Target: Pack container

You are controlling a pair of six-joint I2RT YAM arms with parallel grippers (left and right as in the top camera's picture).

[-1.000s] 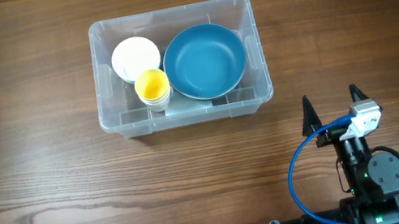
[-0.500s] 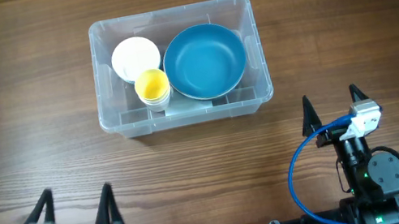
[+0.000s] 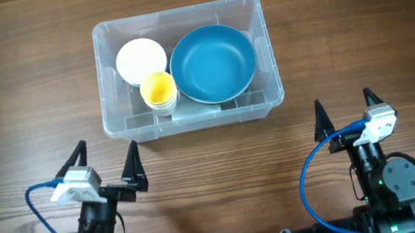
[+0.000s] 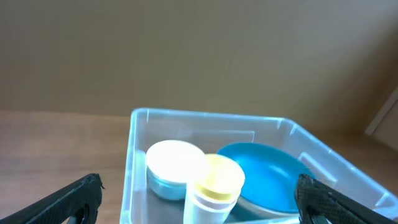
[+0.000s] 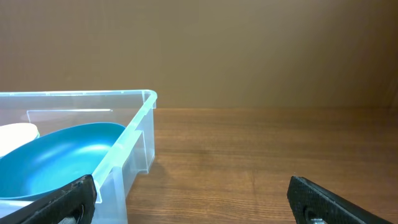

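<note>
The clear container [image 3: 106, 83] stands on the wooden table at the middle back. Inside lie a blue bowl [image 3: 213, 63], a white round bowl [image 3: 140, 59] and a yellow-topped white cup [image 3: 158, 90]. My left gripper [image 3: 107, 162] is open near the front left, short of the container [image 4: 138, 162], with nothing between its fingers. My right gripper [image 3: 345, 112] stands open at the front right, also with nothing in it. The left wrist view shows the white bowl [image 4: 175, 165], the cup [image 4: 214, 183] and the blue bowl [image 4: 267, 174]. The right wrist view shows the container's corner [image 5: 134, 134] and the blue bowl [image 5: 56, 155].
Bare wooden table [image 3: 16, 99] lies all around the container. Blue cables [image 3: 310, 188] loop beside both arm bases at the front edge. A plain brown wall [image 5: 249, 50] rises beyond the table's far edge.
My left arm has come up from the front edge into view and moved right and toward the container, jaws open. The right arm and the container's contents have not moved.
</note>
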